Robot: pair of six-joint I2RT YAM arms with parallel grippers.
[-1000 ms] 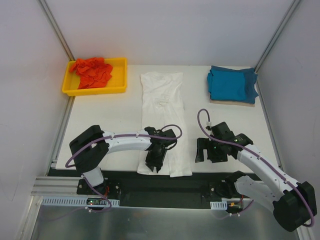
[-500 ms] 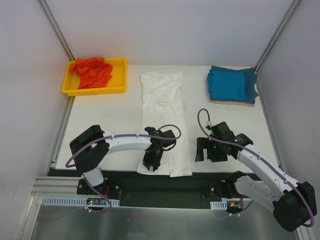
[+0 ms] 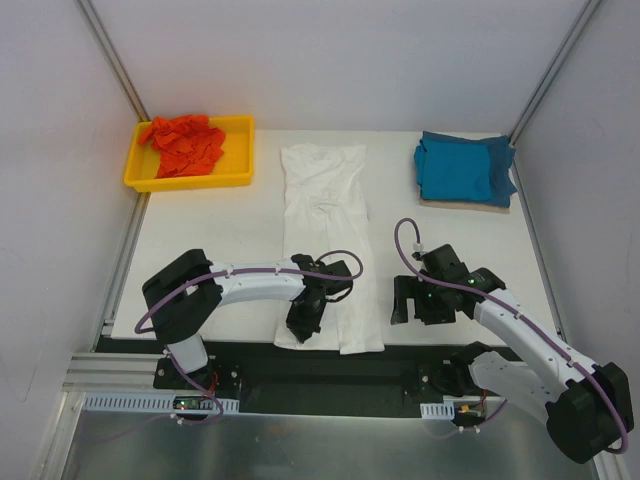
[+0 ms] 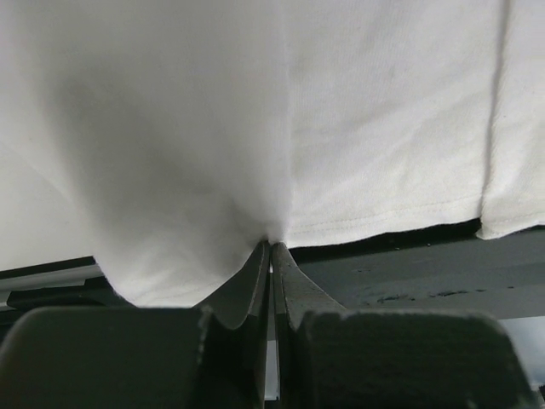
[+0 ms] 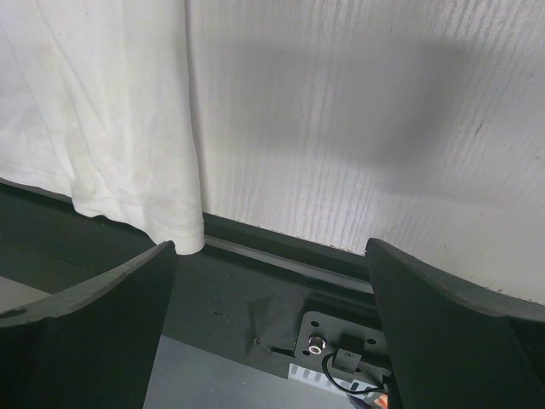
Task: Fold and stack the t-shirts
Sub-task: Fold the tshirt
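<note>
1. The white t-shirt lies stretched out long down the middle of the table, from far to near, with its hem over the near edge.
2. The left gripper is at that near hem, its fingers pressed together on a pinch of the white cloth, which puckers where they bite.
3. The right gripper is spread wide with nothing between its fingers. It is over the table's near edge, just right of the white t-shirt.
4. At the far right, the teal-blue t-shirt sits folded.
5. At the far left, the orange-red t-shirt is crumpled in the yellow tray.
</note>
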